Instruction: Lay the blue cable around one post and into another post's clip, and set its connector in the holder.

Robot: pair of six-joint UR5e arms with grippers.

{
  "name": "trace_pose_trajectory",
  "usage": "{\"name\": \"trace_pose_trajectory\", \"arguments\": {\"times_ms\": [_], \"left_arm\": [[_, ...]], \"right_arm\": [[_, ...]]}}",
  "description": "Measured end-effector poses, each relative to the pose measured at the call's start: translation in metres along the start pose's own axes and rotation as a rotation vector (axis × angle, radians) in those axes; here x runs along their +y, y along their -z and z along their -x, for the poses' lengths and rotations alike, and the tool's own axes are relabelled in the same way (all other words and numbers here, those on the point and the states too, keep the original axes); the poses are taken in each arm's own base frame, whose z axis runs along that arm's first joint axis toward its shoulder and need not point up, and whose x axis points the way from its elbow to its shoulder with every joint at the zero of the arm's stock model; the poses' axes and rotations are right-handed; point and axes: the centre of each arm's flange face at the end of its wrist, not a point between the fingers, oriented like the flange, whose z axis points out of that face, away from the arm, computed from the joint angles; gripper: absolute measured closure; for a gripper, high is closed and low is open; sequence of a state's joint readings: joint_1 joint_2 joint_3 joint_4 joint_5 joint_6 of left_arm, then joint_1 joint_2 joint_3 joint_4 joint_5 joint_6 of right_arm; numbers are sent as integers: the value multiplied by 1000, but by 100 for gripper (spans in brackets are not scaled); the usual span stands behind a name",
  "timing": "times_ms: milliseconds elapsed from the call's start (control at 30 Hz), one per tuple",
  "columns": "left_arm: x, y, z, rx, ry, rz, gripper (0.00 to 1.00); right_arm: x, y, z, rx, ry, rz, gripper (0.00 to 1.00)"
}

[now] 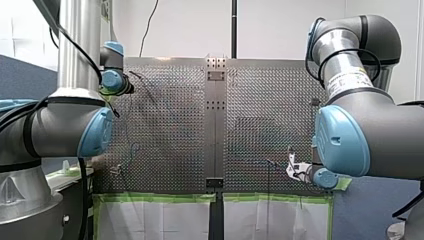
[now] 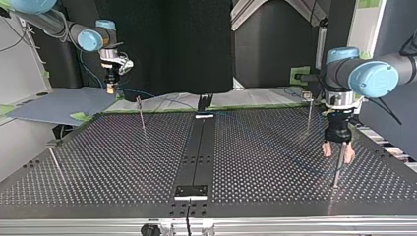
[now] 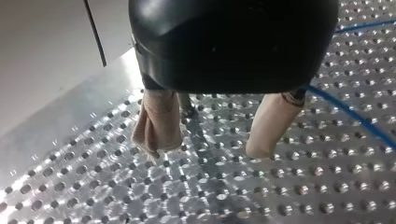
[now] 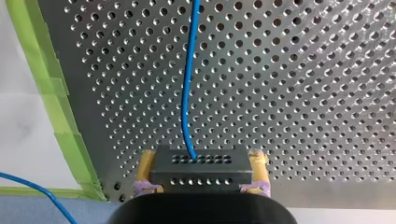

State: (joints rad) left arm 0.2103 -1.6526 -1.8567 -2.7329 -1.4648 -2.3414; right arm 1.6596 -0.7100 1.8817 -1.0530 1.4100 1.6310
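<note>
Across the front view, the perforated metal counter (image 1: 170, 115) is seen to fill the middle, edged with green tape (image 1: 160, 198) on its near side. Both arms are placed at its side edges, so plenty of free room is left between them. The right hand (image 1: 296, 170) is found low by the taped edge, too small there for its grip to be read. From the top view, the left hand (image 2: 338, 153) is shown low over the counter with its beige pads (image 2: 326, 150) spread to either side of a thin upright post (image 2: 336, 177), nothing being pinched. The blue cable (image 2: 147, 93) is traced from the right hand along the counter's far edge. Through the left wrist view, the pads are shown well apart and empty, and the cable is seen running just beside the hand, over the counter. Through the right wrist view, the connector (image 4: 200, 168), a dark block, is held clamped between the yellow pads (image 4: 145, 163), with the cable leaving its face and trailing ahead over the holes. The cable is judged light, thin and limp, likely to sag and to slide on the smooth metal, so it is best steered by the stiff connector or pinched close to a post. The slender posts are judged easily bent.
</note>
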Motion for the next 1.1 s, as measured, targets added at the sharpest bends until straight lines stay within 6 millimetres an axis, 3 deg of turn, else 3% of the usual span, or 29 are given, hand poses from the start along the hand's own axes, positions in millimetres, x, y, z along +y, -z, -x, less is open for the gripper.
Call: {"name": "trace_pose_trajectory", "arguments": {"times_ms": [233,667,1100], "left_arm": [[7,8,-14,20,61,-37,0],[-6,14,-4,-4,175,-73,0],[-7,42,3,-7,304,-12,0]], "right_arm": [[-1,1,1,-6,-1,-2,100],[-2,1,1,-5,0,-3,100],[-2,1,1,-4,0,-3,100]]}}
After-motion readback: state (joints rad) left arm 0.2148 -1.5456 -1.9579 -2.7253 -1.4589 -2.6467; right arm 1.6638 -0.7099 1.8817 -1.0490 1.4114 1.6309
